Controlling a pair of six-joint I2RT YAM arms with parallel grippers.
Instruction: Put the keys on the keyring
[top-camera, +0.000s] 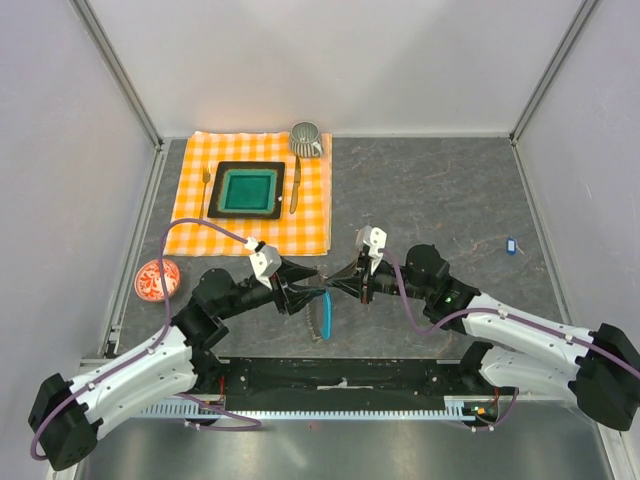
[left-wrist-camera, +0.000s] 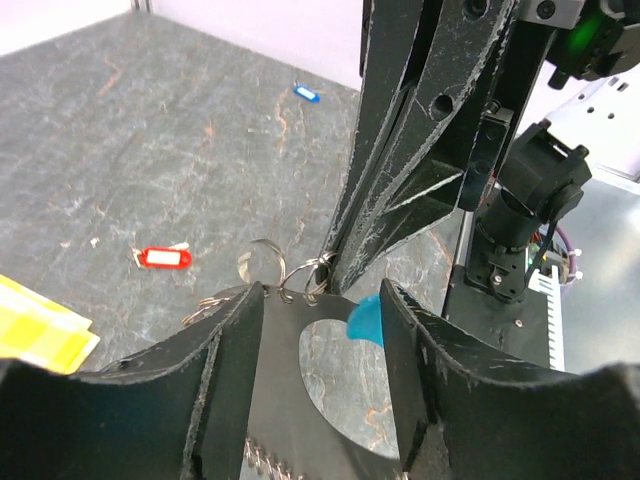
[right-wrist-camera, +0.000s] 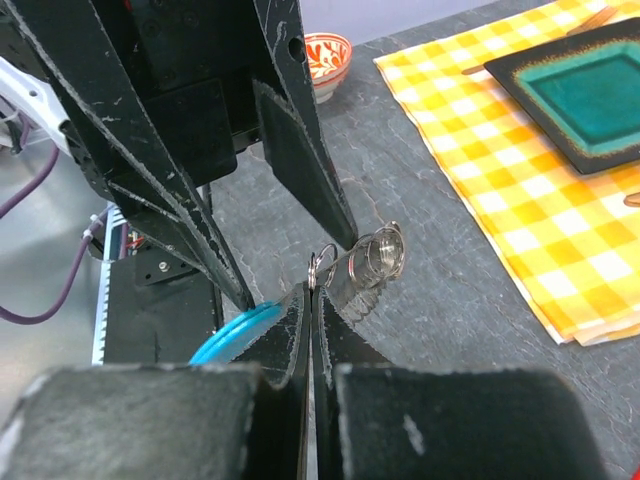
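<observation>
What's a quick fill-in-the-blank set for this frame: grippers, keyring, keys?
1. The right gripper is ___ on the keyring.
2. The left gripper is ___, its fingers spread.
3. In the left wrist view, the far key has a ___ tag.
4. In the same view, the near key has a ___ tag.
Missing words: shut; open; blue; red.

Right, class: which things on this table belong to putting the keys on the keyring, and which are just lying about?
For the job: red-tagged key, blue-tagged key, keyring, left tool, right tool shut on a small metal ring.
Lying about: bowl, checked cloth, teal plate, fork, knife, cup.
</observation>
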